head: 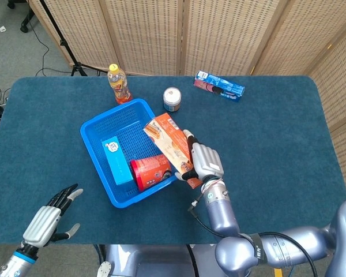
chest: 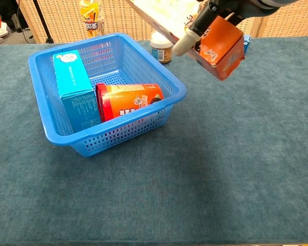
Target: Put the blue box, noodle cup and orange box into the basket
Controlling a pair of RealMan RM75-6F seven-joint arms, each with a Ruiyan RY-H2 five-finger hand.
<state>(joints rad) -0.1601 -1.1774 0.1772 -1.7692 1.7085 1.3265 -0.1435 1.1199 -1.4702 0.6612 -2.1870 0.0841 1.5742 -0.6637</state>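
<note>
The right hand [head: 203, 163], fingers wrapped around the orange cardboard box [head: 170, 145], should carry it fully over the blue plastic basket's [head: 98, 126] rim before lowering.

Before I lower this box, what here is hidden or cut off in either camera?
- Chest view: top of the orange cardboard box and most of the right hand are cut by the upper edge.
- Chest view: left hand is out of frame.
- Head view: the orange box covers the blue plastic basket's right rim.
- Head view: left forearm is partly cut at the bottom.
</note>
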